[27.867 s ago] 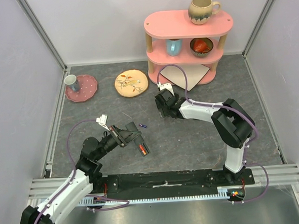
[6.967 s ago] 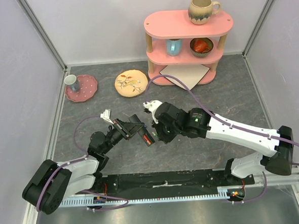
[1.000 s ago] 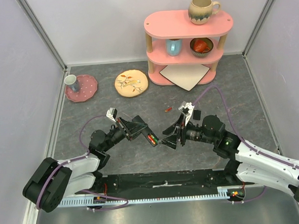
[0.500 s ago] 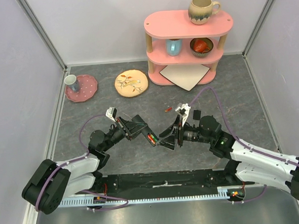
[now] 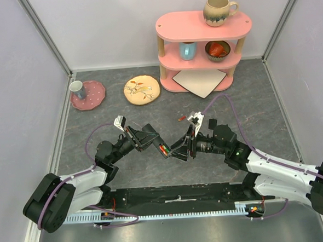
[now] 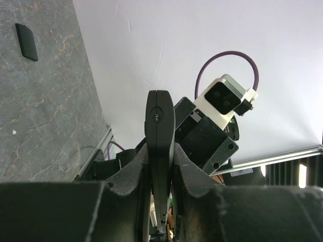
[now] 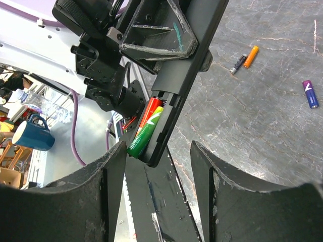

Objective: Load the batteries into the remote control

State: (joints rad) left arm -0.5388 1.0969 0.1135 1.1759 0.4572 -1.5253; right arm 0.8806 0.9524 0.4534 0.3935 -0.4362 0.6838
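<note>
1. Right wrist view is showing the remote control slanting through centre frame, with a red battery and a green battery sitting in its bay.
2. Right gripper is gaping, grasping nothing.
3. Left gripper is clenching the remote edge-on.
4. An orange battery and a purple battery are lying loose at upper right.

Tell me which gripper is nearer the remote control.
Left. The left gripper is clamped on the remote control; the right gripper, fingers open, sits just off its battery-bay end.
</note>
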